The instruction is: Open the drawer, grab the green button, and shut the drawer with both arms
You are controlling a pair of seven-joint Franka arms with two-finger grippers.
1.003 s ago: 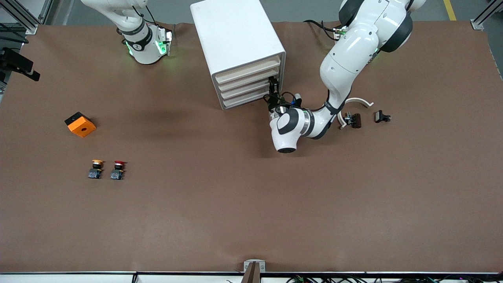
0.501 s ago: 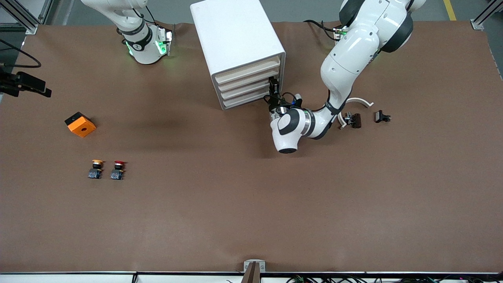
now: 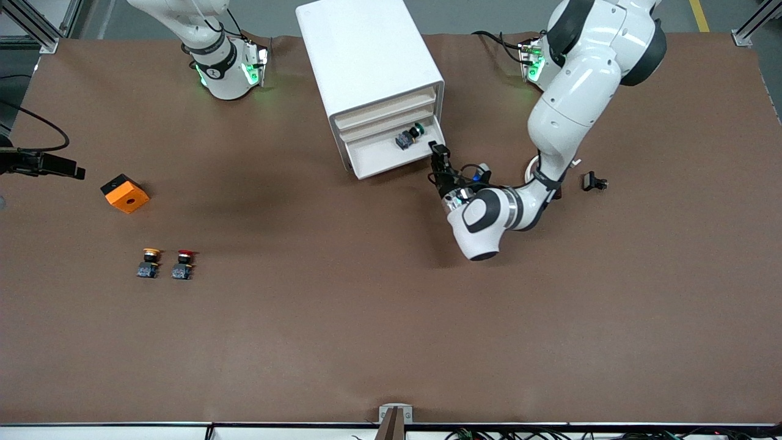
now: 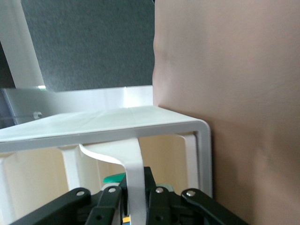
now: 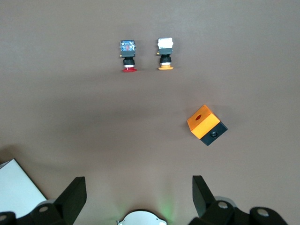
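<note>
The lowest drawer (image 3: 376, 157) of the white cabinet (image 3: 366, 55) stands pulled out, and the two drawers above it are in. Inside it lies the green-capped button (image 3: 408, 137), toward the left arm's end; in the left wrist view its green cap (image 4: 112, 178) peeks past the fingers. My left gripper (image 3: 437, 153) (image 4: 133, 177) is shut on the drawer's white curved handle (image 4: 131, 157) at the drawer's front corner. My right gripper (image 3: 74, 171) (image 5: 138, 183) hangs open and holds nothing, high over the right arm's end of the table near the orange box.
An orange box (image 3: 125, 194) (image 5: 206, 124) lies toward the right arm's end. A yellow-capped button (image 3: 149, 261) and a red-capped button (image 3: 182, 263) stand nearer the front camera. A small black part (image 3: 594, 181) lies beside the left arm.
The left gripper has drawn the lowest drawer out of the cabinet, which uncovered the green button. The right gripper has travelled over the right arm's end of the table toward the orange box.
</note>
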